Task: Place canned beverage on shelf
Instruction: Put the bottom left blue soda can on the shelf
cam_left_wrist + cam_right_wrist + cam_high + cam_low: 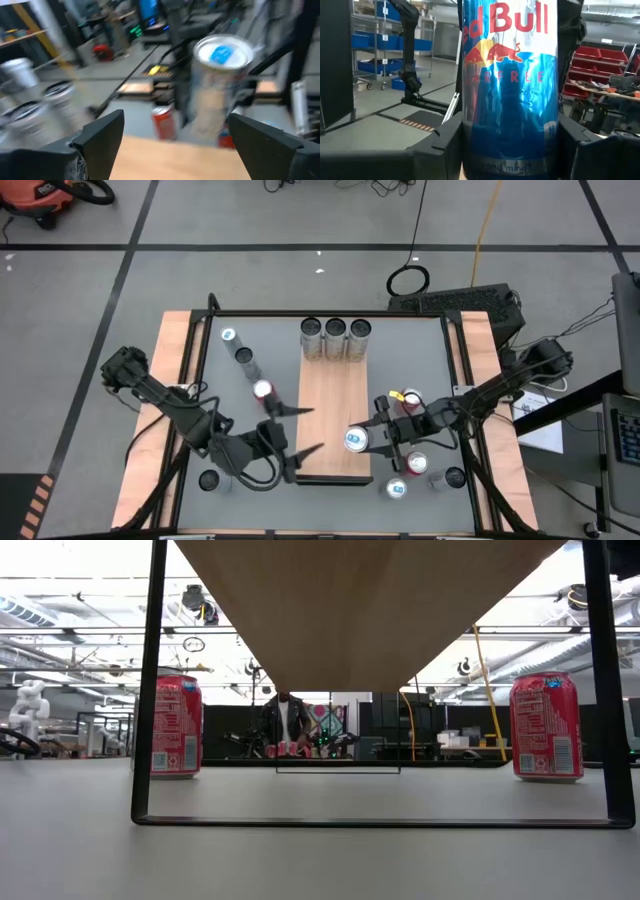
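Note:
The shelf [335, 395] is a light-brown board raised on a dark frame over the middle of the table. Three silver cans [335, 330] stand at its far end. My right gripper [372, 440] is shut on a blue-and-silver canned beverage [357, 440], upright over the shelf's near right part. The left wrist view shows this can [220, 85] ahead. My left gripper [312, 430] stands open over the shelf's near left part, facing the can, with nothing between its fingers [107, 132]. My right gripper pinches the can's lower side wall [510, 150] between its two fingers [445, 145], coming level from the table's right side. The can stands upright, its blue tab up. Whether its bottom rests on the shelf board cannot be told.
Red cans [263, 390] [410, 398] stand on the table on both sides of the shelf,, [416, 463], [397, 488]; two show in the low view [177, 725], [545, 725]. Two more silver cans [246, 358] stand far left. The shelf's dark frame legs [148, 690] rise from the tabletop.

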Controlling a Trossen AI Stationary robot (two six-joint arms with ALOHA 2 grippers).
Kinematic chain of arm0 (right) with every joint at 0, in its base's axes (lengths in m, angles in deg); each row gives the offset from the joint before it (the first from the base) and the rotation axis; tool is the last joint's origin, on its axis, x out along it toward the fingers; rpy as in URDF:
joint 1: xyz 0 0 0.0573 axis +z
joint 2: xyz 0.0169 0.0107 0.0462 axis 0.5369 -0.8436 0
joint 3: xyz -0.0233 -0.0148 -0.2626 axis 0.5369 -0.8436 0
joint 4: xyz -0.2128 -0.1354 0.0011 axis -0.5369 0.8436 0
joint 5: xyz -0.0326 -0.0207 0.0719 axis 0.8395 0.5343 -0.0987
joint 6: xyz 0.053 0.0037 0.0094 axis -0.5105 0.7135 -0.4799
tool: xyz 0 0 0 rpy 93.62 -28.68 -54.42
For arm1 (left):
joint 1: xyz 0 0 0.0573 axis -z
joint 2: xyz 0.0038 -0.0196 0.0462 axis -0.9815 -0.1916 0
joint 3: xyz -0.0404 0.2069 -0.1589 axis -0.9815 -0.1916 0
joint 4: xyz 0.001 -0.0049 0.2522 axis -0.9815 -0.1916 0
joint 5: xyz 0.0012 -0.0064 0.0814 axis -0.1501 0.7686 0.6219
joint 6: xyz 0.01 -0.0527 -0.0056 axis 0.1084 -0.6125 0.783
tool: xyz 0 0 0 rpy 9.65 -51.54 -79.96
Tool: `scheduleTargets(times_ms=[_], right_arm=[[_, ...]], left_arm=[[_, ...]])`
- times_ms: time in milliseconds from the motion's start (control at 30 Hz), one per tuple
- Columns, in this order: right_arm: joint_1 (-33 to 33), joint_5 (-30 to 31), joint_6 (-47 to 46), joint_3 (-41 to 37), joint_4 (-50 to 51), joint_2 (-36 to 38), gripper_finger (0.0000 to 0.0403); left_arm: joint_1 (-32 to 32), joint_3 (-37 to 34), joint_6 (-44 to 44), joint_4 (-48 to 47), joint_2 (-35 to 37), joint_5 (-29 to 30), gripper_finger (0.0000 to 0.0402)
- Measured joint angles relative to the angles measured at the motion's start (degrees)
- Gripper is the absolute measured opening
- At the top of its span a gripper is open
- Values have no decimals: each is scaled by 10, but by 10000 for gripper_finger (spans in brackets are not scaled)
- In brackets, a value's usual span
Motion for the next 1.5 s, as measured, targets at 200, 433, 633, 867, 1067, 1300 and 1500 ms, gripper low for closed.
scheduleTargets(times_ms=[200, 433, 633, 867, 1067, 1300, 1500], right_arm=[[-7, 0, -4, 0, -12, -4, 178], [-24, 0, -5, 0, -10, -4, 178], [-37, 0, -4, 0, -10, -4, 178], [-45, -3, -8, 0, -9, -4, 178], [-46, 0, -15, 1, -14, -4, 178], [-45, 17, -24, 1, -6, -4, 195], [-31, 97, -70, 2, 90, 23, 255]], left_arm=[[-43, -52, 38, 112, 0, -94, 354], [-95, -85, 42, 202, -11, -250, 354], [-116, -85, 48, 235, -52, -273, 354], [-131, -85, 57, 268, -80, -282, 305], [-135, -85, 61, 265, -81, -281, 238], [-135, -85, 61, 258, -81, -281, 209], [-135, -85, 38, 219, -82, -243, 209]])
